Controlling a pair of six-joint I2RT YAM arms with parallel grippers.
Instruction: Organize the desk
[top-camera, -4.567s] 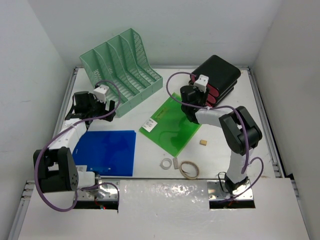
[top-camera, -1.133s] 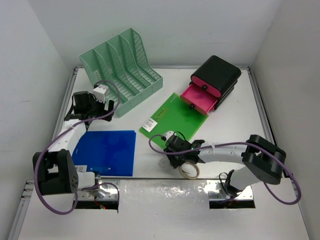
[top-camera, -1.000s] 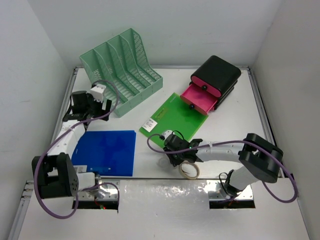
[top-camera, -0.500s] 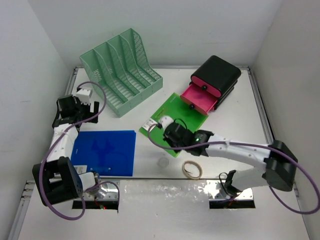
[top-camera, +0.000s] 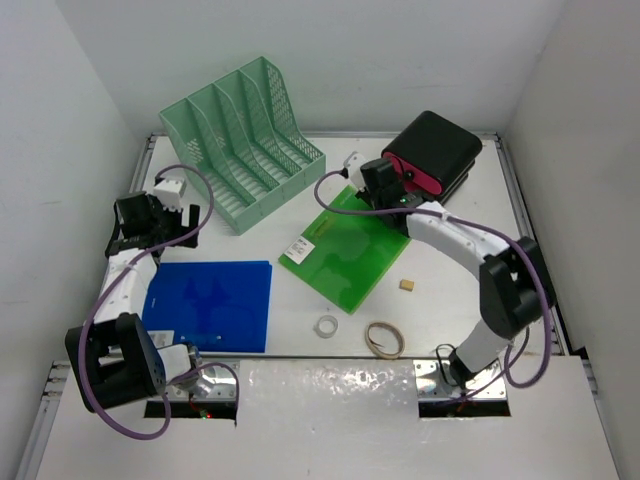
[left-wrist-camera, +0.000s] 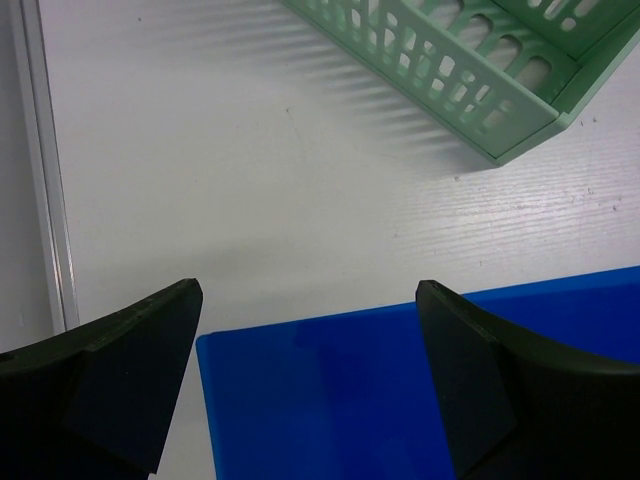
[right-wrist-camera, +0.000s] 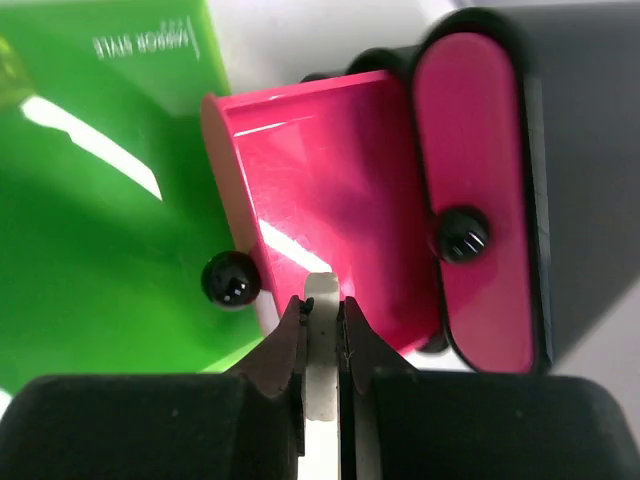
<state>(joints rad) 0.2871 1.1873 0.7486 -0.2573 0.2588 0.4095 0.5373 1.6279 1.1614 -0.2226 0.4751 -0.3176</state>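
The white desk (top-camera: 455, 270) holds loose items. My right gripper (top-camera: 390, 195) is at the back, shut on a small white block (right-wrist-camera: 321, 288). It holds the block over the open pink drawer (right-wrist-camera: 320, 190) of the black drawer unit (top-camera: 440, 145). The drawer is mostly hidden under the gripper in the top view. My left gripper (top-camera: 150, 225) is open and empty. It hovers over the far left corner of the blue folder (top-camera: 210, 305), which also shows in the left wrist view (left-wrist-camera: 400, 390) between the fingers (left-wrist-camera: 130, 370).
A mint-green mesh file rack (top-camera: 245, 130) stands at the back left. A green folder (top-camera: 345, 250) lies in the middle, partly under the drawer. A tan block (top-camera: 406, 285), a small clear ring (top-camera: 326, 325) and a tape roll (top-camera: 381, 338) lie near the front.
My right gripper took the small white block from the front of the desk and carried it back to the open pink drawer. My left gripper shifted left over the blue folder's corner.
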